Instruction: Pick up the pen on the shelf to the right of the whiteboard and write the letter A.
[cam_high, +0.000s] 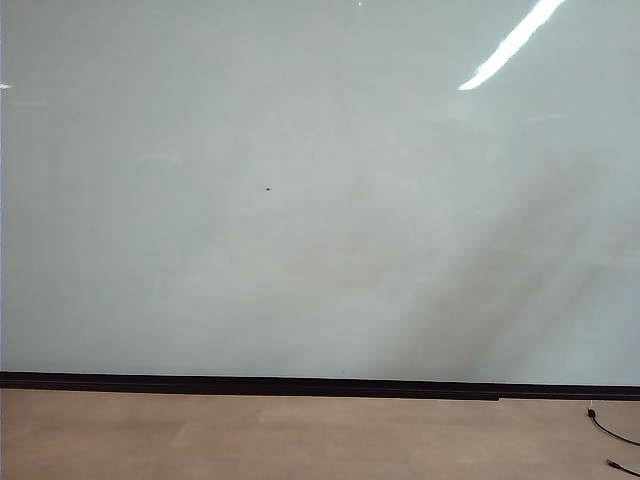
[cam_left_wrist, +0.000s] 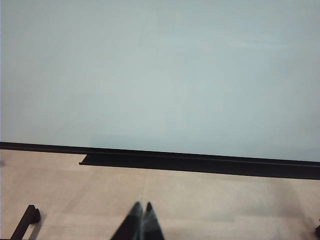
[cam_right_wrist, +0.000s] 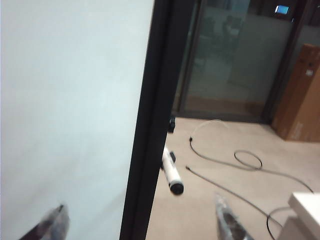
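With my right gripper (cam_right_wrist: 140, 220) spread wide short of the pen (cam_right_wrist: 172, 173) jutting from the whiteboard (cam_right_wrist: 70, 100) frame's edge, I should centre both fingers around its barrel before closing; my left gripper (cam_left_wrist: 141, 220) rests closed below the board.

Office-like room: large whiteboard (cam_high: 300, 200), glass partition doors (cam_right_wrist: 235, 60), cardboard box (cam_right_wrist: 302, 95), loose floor cables (cam_right_wrist: 240, 160).

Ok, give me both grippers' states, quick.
Left gripper: shut, empty, facing the whiteboard.
Right gripper: open, empty, near the pen.
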